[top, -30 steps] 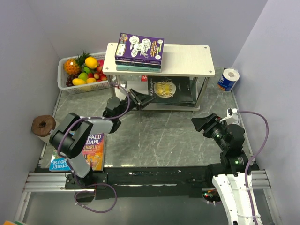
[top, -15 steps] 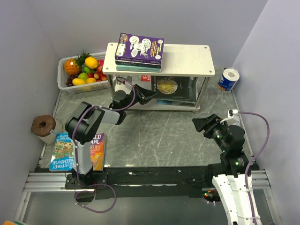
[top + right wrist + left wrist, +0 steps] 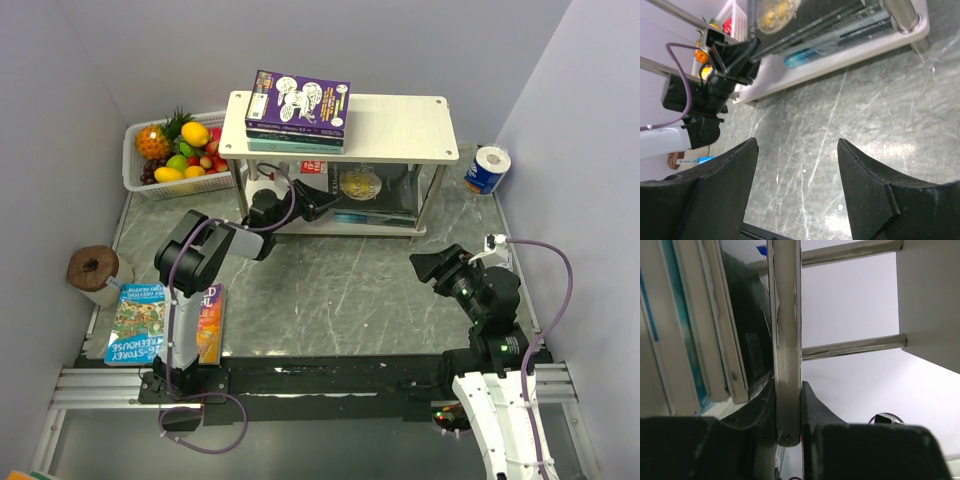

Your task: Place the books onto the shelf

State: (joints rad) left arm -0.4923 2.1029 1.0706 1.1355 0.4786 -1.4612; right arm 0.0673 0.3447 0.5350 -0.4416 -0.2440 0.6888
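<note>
I am pinching the black book with the gold circle (image 3: 362,186) in the left pincer (image 3: 316,203). Its fingers (image 3: 815,407) are pressing on both faces of the near edge. In the wrist view that thin edge is running straight out from between them. The book is reaching ahead of the fingertips into the lower tier of the shelf (image 3: 400,128), under the top board. I cannot tell whether it is resting on the lower board yet. Other book edges are lying close along one flank of the pincer. The purple cartoon book (image 3: 298,100) is sitting on a small stack above it, on the top board.

I am judging this paperback to be light but floppy. Held by one edge like this, it is likely drooping at the far end, and the glossy cover looks slippery. A deep bite by the front corner, near the stiffer spine, is what I am trusting.

Behind the pincer, back near the arm's base, the orange Roald Dahl book (image 3: 208,322) and the blue children's book (image 3: 135,322) are lying flat on the table, touching. I am expecting them to be awkward, with a corner or overhanging edge as the only handhold.

The right pincer (image 3: 425,265) is hanging spread and empty, well apart from the shelf.
</note>
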